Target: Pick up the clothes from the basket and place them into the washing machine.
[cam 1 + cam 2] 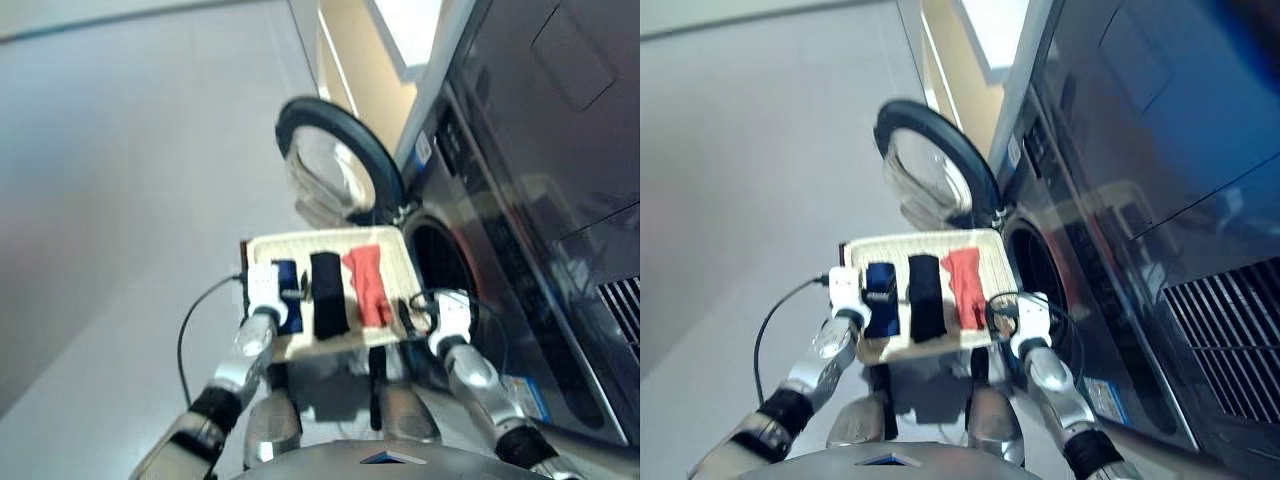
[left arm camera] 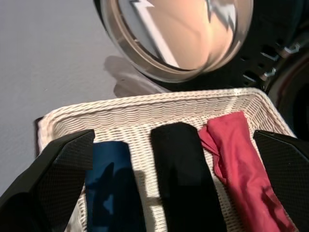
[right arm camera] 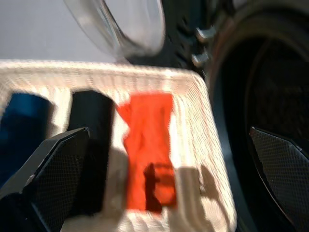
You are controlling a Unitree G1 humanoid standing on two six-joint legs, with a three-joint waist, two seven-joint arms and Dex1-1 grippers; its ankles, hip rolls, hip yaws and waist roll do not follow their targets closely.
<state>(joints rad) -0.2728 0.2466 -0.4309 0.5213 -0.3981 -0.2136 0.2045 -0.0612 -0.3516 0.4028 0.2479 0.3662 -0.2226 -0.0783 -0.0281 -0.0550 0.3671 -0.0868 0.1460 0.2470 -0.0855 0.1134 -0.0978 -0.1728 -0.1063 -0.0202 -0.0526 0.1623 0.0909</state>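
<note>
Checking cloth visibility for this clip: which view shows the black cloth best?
The left wrist view: the black cloth fills the centre, sharp, in the basket. Both eye views show it small; the right wrist view shows it blurred, partly behind a finger.

Cream wicker basket [image 1: 262, 248] in front of the open washing machine [image 1: 520, 250], carrying three cloth strips side by side: navy strip [image 1: 288, 296] on the left, black strip [image 1: 328, 294] in the middle, red strip [image 1: 368, 284] nearest the drum opening.
</note>
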